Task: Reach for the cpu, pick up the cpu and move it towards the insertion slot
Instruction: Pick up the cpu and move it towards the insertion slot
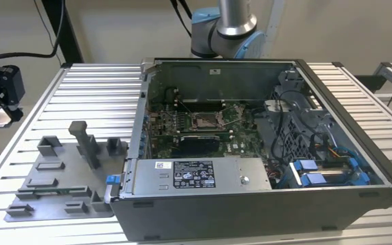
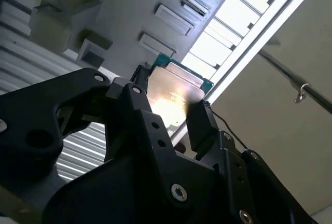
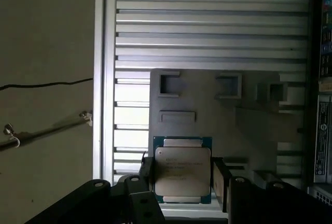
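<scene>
**Inspector:** Cpu [image 3: 182,171] status?

**Me:** Clamped between my tool's [image 3: 182,166] fingers, held above the grey tray [image 3: 218,130]. I judge pickup done.

**Inspector:** Outstanding?

**Me:** The carry. The insertion slot [image 1: 203,121] lies well apart, inside the open case [image 1: 250,214].

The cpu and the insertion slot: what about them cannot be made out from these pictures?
Second wrist view: glare washes out the top of the cpu; the end effector hides its lower edge.
Exterior view: the picture's left edge cuts off the end effector; the cpu in it shows only as a bright plate.
Exterior view: the insertion slot is too small to see its contacts.
</scene>
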Controlling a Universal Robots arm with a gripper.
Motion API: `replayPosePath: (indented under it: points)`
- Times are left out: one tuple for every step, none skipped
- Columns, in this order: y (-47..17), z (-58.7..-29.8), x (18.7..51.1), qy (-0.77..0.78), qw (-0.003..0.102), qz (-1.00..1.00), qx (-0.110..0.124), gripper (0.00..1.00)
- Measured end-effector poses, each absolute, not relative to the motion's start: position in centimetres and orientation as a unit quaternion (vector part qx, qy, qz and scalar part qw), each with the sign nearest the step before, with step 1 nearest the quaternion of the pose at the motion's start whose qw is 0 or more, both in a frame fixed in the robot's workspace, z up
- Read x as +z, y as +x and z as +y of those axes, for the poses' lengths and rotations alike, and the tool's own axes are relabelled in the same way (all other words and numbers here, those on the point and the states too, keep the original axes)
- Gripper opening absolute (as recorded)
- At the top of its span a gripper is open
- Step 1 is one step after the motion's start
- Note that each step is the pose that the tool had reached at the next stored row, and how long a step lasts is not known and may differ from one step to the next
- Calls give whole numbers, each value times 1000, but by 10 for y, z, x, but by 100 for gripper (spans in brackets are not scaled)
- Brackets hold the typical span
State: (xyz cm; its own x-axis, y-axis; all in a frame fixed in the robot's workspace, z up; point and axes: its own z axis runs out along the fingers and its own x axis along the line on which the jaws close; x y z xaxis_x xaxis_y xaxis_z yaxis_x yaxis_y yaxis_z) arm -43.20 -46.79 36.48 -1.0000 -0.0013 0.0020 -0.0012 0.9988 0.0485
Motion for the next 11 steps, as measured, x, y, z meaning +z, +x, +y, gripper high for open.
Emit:
replayPosePath:
  points:
    - [-432, -468, 367, 1, 1, -1000, -24, 0]
    - [-432, -468, 369, 1, 1, -1000, -24, 0]
    - [-432, -468, 371, 1, 1, -1000, -24, 0]
    - [-432, -468, 372, 1, 1, -1000, -24, 0]
    - [-432, -468, 374, 1, 1, -1000, -24, 0]
    - [-432, -468, 375, 1, 1, -1000, -24, 0]
    - [-432, -468, 377, 1, 1, -1000, -24, 0]
    - [-432, -468, 378, 1, 1, -1000, -24, 0]
    - [-432, -468, 379, 1, 1, -1000, -24, 0]
    - [-432, -468, 381, 1, 1, -1000, -24, 0]
    - [-432, -468, 381, 1, 1, -1000, -24, 0]
